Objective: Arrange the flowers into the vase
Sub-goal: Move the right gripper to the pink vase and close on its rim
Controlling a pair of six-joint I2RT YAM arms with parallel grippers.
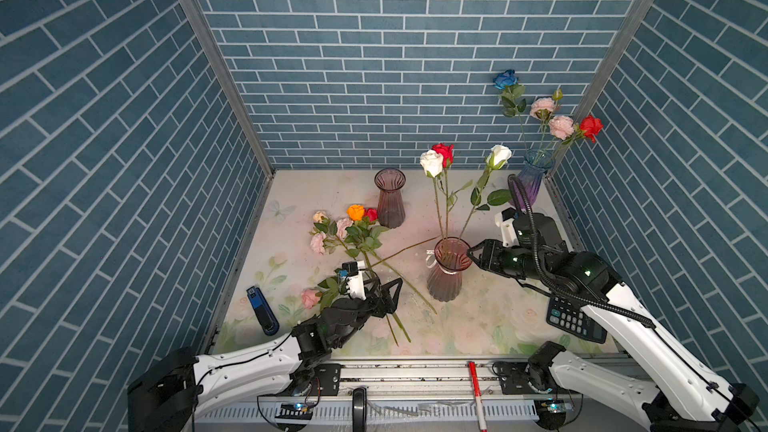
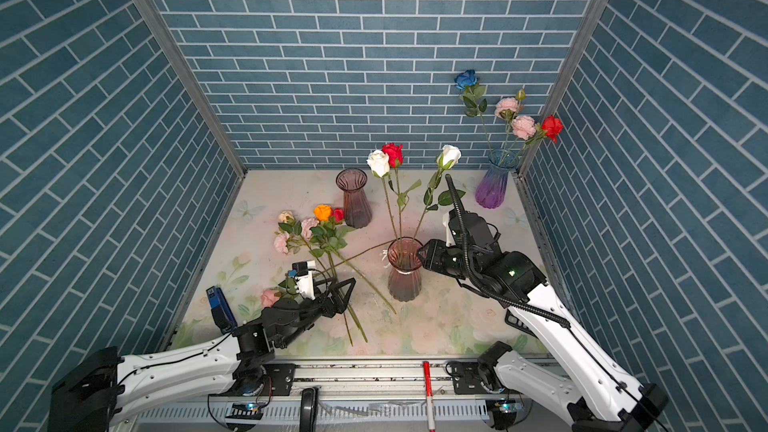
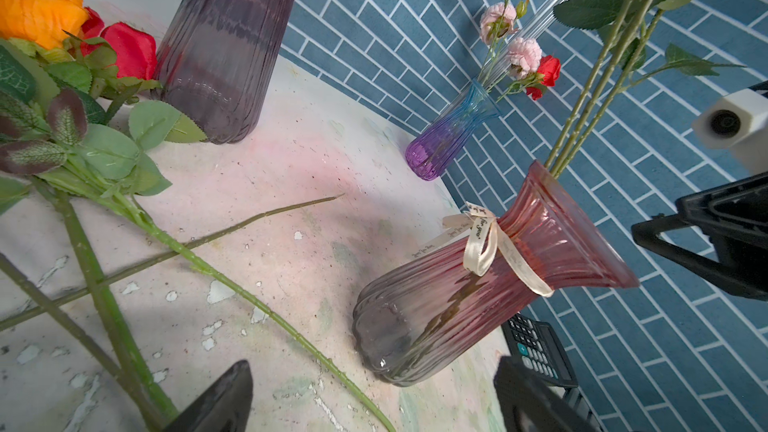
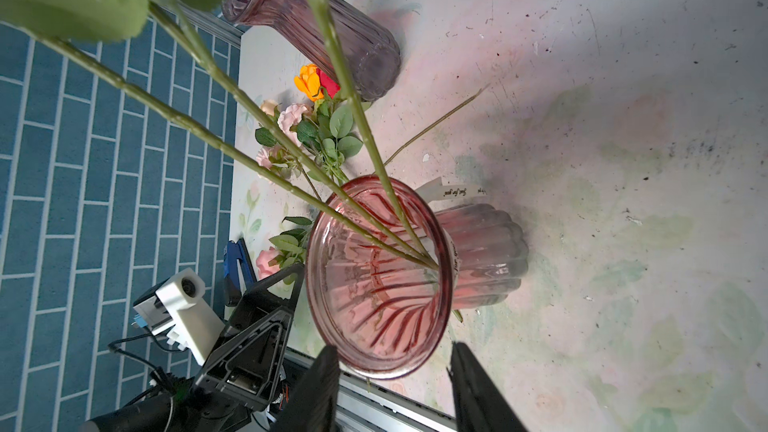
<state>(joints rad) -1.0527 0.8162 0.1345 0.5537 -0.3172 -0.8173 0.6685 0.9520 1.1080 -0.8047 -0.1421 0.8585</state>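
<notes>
A pink ribbed vase (image 1: 446, 280) with a cream ribbon stands mid-table. It holds two white roses (image 1: 431, 163) and a red rose (image 1: 444, 152). My right gripper (image 1: 471, 254) hovers at the vase's rim on its right side. In the right wrist view its jaws stand apart and empty (image 4: 390, 388), with the near edge of the rim (image 4: 374, 367) between the fingertips. Loose flowers (image 1: 355, 212) lie in a heap left of the vase, orange, red, pink and cream. My left gripper (image 1: 388, 284) is open just above their crossed stems (image 3: 104, 305), holding nothing.
An empty mauve vase (image 1: 390, 197) stands behind the loose flowers. A blue-to-purple vase (image 1: 532, 184) with blue, pink and red blooms fills the back right corner. A blue stapler (image 1: 262, 311) lies front left, and a calculator (image 1: 573, 322) sits under the right arm.
</notes>
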